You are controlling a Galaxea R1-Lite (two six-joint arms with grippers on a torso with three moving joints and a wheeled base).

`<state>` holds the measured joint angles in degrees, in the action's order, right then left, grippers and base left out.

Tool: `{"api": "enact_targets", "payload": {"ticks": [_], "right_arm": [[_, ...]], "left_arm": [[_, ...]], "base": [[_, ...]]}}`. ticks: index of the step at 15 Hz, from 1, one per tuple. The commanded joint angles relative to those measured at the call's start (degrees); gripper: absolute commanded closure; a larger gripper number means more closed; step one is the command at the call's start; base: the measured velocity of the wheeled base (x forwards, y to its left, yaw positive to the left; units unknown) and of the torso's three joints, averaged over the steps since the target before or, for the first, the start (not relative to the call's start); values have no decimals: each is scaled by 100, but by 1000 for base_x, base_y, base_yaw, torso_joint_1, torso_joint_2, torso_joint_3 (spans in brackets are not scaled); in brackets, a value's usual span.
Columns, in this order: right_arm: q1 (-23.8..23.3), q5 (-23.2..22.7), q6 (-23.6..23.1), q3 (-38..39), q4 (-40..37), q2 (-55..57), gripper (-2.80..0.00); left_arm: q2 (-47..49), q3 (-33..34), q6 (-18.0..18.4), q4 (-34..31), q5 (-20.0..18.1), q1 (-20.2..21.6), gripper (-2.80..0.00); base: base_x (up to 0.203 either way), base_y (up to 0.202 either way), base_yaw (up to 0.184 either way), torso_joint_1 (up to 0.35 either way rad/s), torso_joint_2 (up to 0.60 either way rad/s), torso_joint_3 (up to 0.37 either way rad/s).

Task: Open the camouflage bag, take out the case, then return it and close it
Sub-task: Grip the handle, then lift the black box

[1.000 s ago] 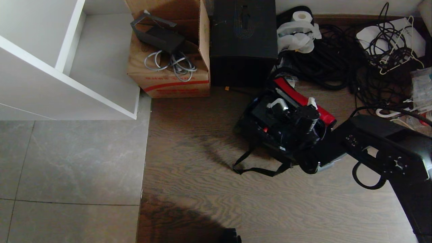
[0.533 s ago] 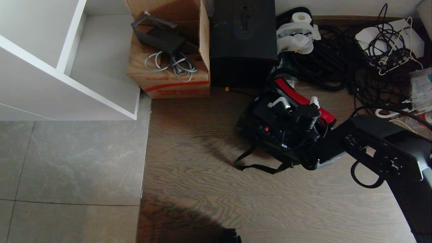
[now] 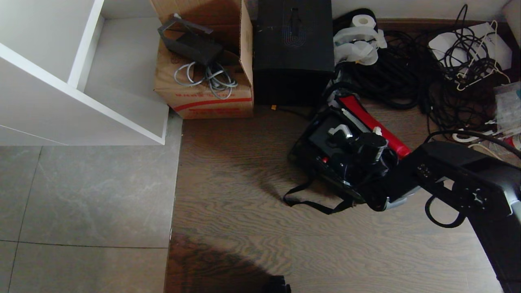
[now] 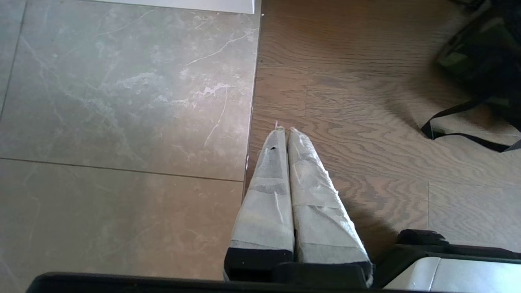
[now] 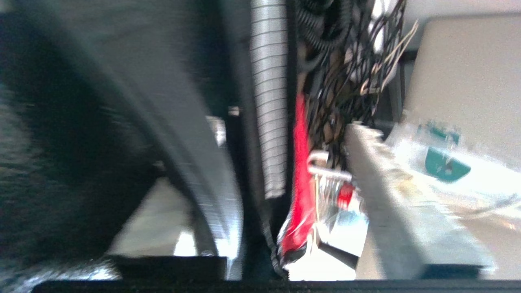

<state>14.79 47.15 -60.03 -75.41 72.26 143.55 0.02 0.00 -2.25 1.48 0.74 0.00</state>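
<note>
Here the right claw [image 3: 346, 136] reaches into the open camouflage bag [image 3: 303, 152]; its grip is unclear, while the left claw [image 4: 283, 132] is pressed together.

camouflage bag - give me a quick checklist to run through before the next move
1. Bag open: ok. The camouflage bag lies on the wood floor with its red flap lining turned back.
2. Right gripper at the bag mouth: ok, it hangs over the black case.
3. Grip on the case: cannot tell, the right wrist view is blurred.
4. Left gripper parked: ok, shut, above bare floor and clear of the bag.
5. Strap clear of the arm: ok, it trails loose on the floor.
</note>
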Motion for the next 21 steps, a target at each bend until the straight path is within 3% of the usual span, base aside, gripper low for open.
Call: {"api": "enact_targets", "payload": {"ticks": [1,8,15,21], "right_arm": [[142,5,19,185,153,-116,0],[642,279,358,593,272,-596,0],[1053,409,328,843,528,-1143,0],[1117,407,197,1022,463,-1368,0]], "left_arm": [[-2,53,-4,2,5,2,0],[-2,53,-4,2,5,0,0],[-2,53,-4,2,5,0,0],[-2,53,-4,2,5,3,0]], "base": [[0,0,0,0,0,0],[0,0,0,0,0,0],[0,0,0,0,0,0],[0,0,0,0,0,0]]}}
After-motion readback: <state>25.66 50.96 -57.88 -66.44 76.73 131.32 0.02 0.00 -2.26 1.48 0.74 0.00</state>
